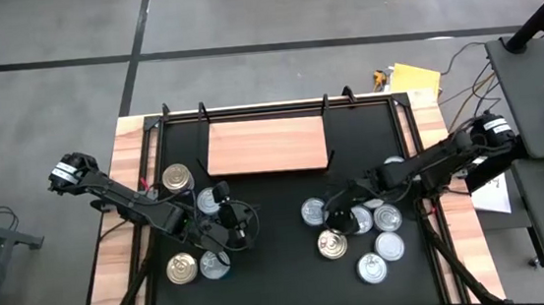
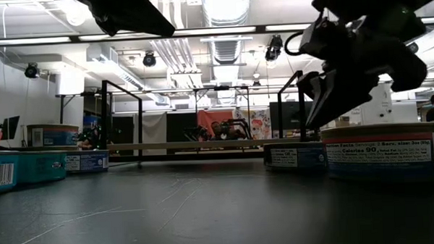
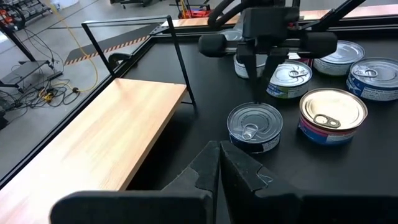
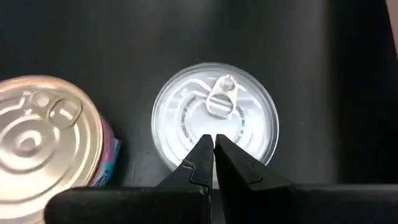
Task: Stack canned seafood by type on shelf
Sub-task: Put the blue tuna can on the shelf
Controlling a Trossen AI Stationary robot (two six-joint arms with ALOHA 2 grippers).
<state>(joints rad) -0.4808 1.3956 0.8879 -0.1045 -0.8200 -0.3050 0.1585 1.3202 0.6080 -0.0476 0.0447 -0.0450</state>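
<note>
Twelve short round metal tins lie on the black table (image 1: 282, 270): four left, eight right. Light-brown wooden shelf (image 1: 266, 145) bare. Left claw (image 1: 226, 216) and right claw (image 1: 335, 216) pressed together, holding nothing.

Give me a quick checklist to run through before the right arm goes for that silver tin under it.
1. Right gripper centred above the silver-topped tin: ok, its tips sit over the lid.
2. Right gripper open enough to take the tin: not ok, the fingers are pressed together.
3. Room beside the tin: cannot tell; the gold-topped tin lies close on one side.
4. Wooden shelf free to receive tins: ok, its top is bare.
5. Left gripper out of the way: ok, shut, over the table's left half near its own tins.
6. Tin upright, pull tab flat: ok.
</note>
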